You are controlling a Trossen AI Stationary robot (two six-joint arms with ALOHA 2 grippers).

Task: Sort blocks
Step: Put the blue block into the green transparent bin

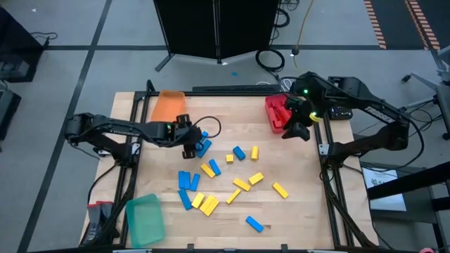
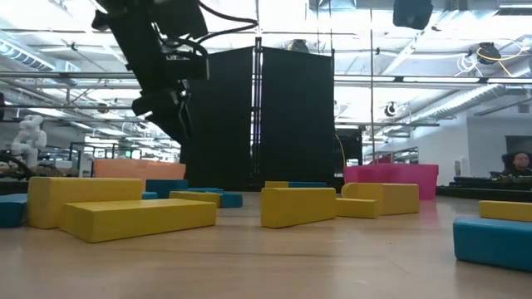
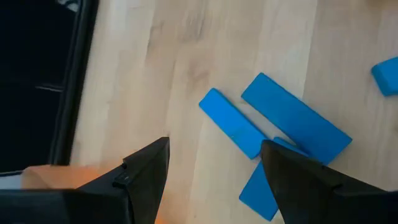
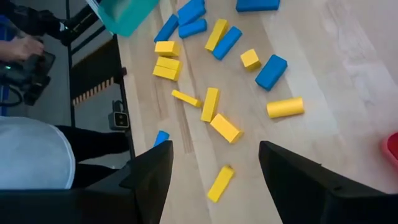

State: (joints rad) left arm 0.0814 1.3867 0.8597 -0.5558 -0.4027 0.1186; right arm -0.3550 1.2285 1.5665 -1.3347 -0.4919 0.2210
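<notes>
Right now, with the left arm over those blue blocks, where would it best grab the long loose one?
Probably across the middle of the long blue block, from straight above. It lies flat, its long sides apart from its neighbour, and the left gripper's open fingers could straddle its narrow width.

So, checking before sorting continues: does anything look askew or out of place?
The green tray sits flat, just inside the table's corner beside the left arm's base. Blue and yellow blocks lie scattered mid-table, unsorted. Nothing looks damaged.

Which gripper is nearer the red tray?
Right. The right gripper hangs by the red tray at the table's far right; the left gripper is across the table over blue blocks, fingers open.
</notes>
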